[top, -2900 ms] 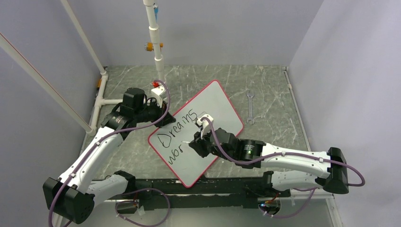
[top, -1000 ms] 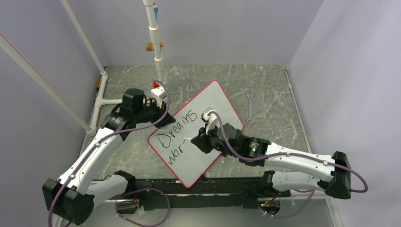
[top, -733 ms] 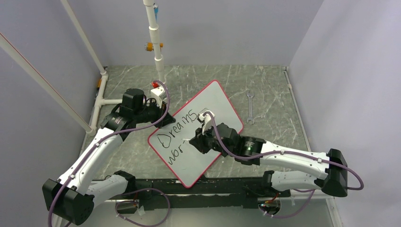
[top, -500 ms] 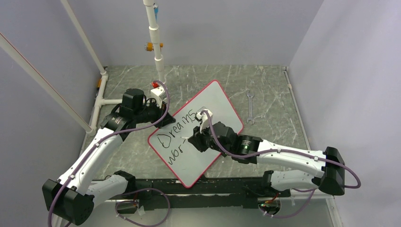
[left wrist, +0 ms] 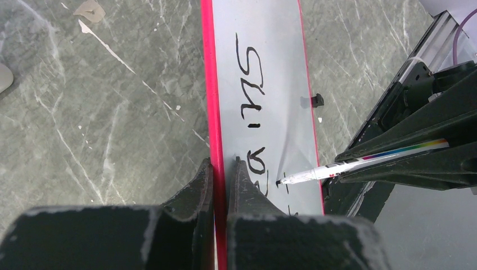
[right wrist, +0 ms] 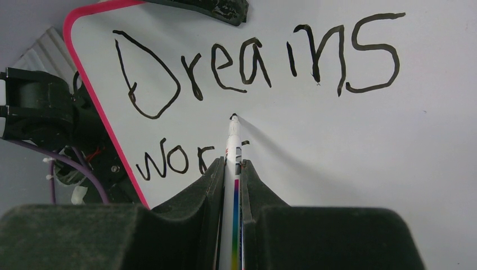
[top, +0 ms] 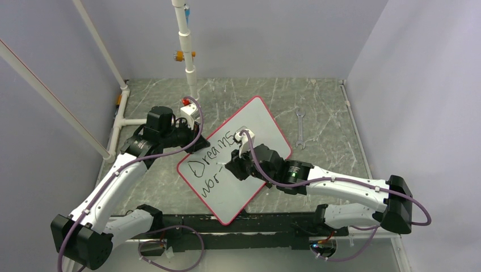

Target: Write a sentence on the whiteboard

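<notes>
White marker (right wrist: 232, 143) pinched in right jaws, arm outstretched over whiteboard (top: 261, 119); left jaws clamp rim.

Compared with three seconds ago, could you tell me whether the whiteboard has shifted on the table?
No. The whiteboard keeps its far corner the same gap from the wrench, with the left gripper clamping its edge.

Robotics laboratory test cell: a marble-patterned desk (top: 329, 113) enclosed by plain grey wall panels (top: 272, 34) and white plastic piping (top: 186, 42), with cabled left arm (top: 110, 190) and right arm (top: 346, 187) bolted at its near edge.
</notes>
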Tool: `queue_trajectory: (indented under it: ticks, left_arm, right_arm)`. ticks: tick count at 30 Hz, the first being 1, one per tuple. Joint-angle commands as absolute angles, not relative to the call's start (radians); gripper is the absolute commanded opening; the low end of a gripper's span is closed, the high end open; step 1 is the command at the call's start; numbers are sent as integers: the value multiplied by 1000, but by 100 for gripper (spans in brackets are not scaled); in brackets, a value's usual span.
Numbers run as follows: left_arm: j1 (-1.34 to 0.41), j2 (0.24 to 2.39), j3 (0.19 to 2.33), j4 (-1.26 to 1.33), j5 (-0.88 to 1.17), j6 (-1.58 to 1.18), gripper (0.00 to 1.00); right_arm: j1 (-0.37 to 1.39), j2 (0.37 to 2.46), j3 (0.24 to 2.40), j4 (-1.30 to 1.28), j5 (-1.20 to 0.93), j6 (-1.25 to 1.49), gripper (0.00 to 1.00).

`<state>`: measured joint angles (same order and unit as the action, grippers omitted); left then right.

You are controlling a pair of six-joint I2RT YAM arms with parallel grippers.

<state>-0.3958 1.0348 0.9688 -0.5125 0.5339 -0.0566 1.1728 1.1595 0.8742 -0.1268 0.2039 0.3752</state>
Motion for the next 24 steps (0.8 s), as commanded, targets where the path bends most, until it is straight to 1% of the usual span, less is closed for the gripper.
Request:
queue_trajectory:
  ticks: [1, 12, 24]
  left_arm:
    - [-405, 1009, 965, -477, 532, 40, 0]
    - [-405, 1007, 965, -477, 534, 38, 0]
    - [-405, 1007, 965, -477, 535, 38, 0]
  right_arm:
    - [1166, 1150, 868, -133, 199, 380, 0]
    - [1169, 1111, 801, -188, 133, 405, 0]
    - [1169, 1074, 759, -218, 156, 429, 0]
